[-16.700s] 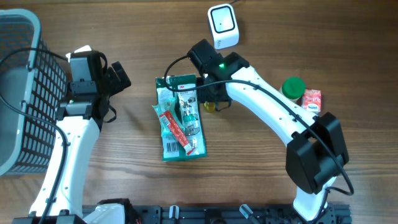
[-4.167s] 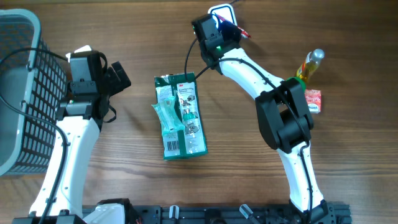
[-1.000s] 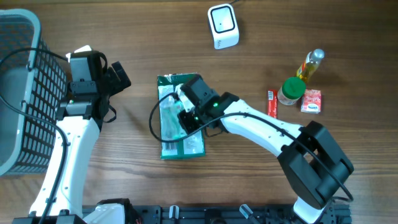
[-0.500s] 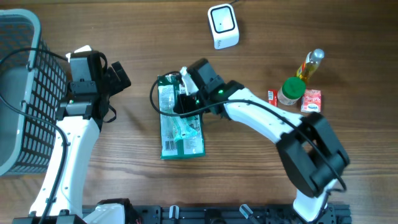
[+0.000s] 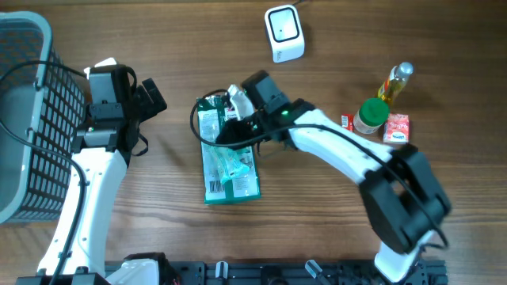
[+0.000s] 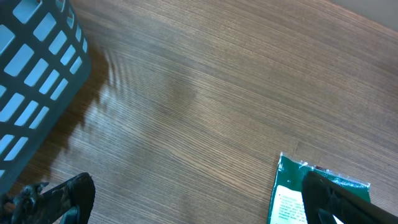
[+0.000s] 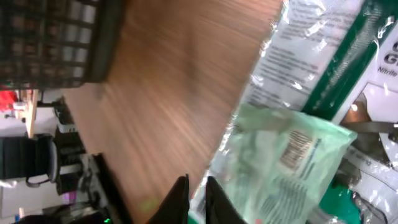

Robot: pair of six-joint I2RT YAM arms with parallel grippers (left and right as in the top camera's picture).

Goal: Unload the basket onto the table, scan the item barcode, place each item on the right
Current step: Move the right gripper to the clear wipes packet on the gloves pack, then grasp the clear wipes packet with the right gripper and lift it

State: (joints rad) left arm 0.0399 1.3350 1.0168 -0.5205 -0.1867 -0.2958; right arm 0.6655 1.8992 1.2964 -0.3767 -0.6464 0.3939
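Note:
My right gripper [image 5: 227, 133] [image 7: 197, 180] is shut on the edge of a pale green packet [image 5: 234, 162] [image 7: 292, 168], the item. A small barcode [image 7: 297, 149] shows on the packet's face. The packet rests on a large green and white package [image 5: 226, 184] [image 7: 311, 56] lying flat mid-table. The white scanner [image 5: 283, 32] stands at the far edge, well beyond the gripper. My left gripper [image 5: 150, 99] [image 6: 199, 199] hangs open over bare wood left of the package [image 6: 291, 190], holding nothing.
A dark mesh basket [image 5: 24, 119] [image 6: 31, 93] fills the left side. At the right stand an oil bottle [image 5: 394, 81], a green-lidded jar [image 5: 371, 115], a red box [image 5: 397, 127] and a red stick pack [image 5: 346, 131].
The right gripper has closed on the pale green packet and moved left and toward me, pulling the packet's edge with it. The left arm has not moved.

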